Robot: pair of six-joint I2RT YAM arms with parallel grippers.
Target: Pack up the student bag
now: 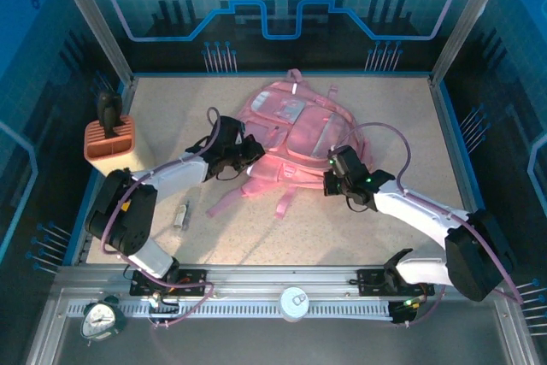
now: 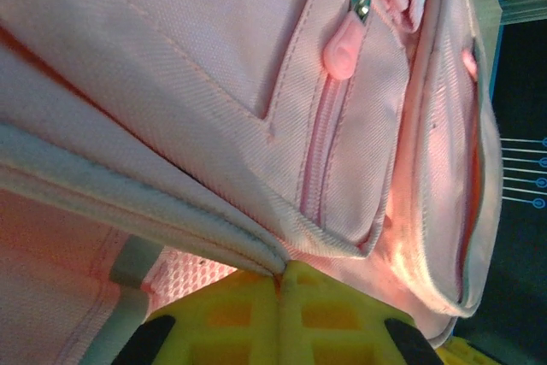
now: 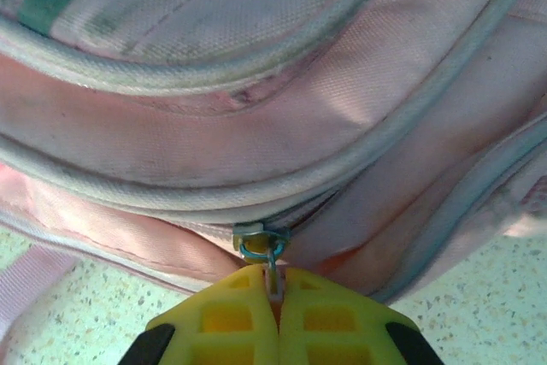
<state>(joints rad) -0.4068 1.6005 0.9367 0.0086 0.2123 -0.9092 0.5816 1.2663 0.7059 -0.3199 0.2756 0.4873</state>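
Student bag [image 1: 295, 121] lies flat on the table [image 1: 171, 100], between the two sets of jaws and touching both. Its straps [image 1: 282, 203] trail toward the near edge.

Left jaws: clenched. In the left wrist view the tips meet on a piped seam of the bag, and the fabric edge appears pinched between them. Just ahead of the tips is a side pocket with its zip closed and a pink zip tab [image 2: 344, 50] at the far end.

Right jaws: clenched on the metal zip pull [image 3: 272, 275]. The slider [image 3: 254, 241] sits just ahead of the tips. The seam on either side of it looks shut, with no gap into the bag visible.

Loose things, all outside the bag:
- A small tube [image 1: 181, 214] on the table, behind the left jaws beside that arm.
- An orange box [image 1: 109, 144] well off to the left, with a dark handled item [image 1: 106, 111] standing in it.
- A clock [image 1: 102, 320] and a white round piece [image 1: 295, 303] on the near rail, behind both arms.

Judgement: early stage. The grips read as one side bracing the fabric and the other ready to draw the zip. The opening is not yet made and nothing appears packed. What is left is opening the compartment, loading the items and closing up.
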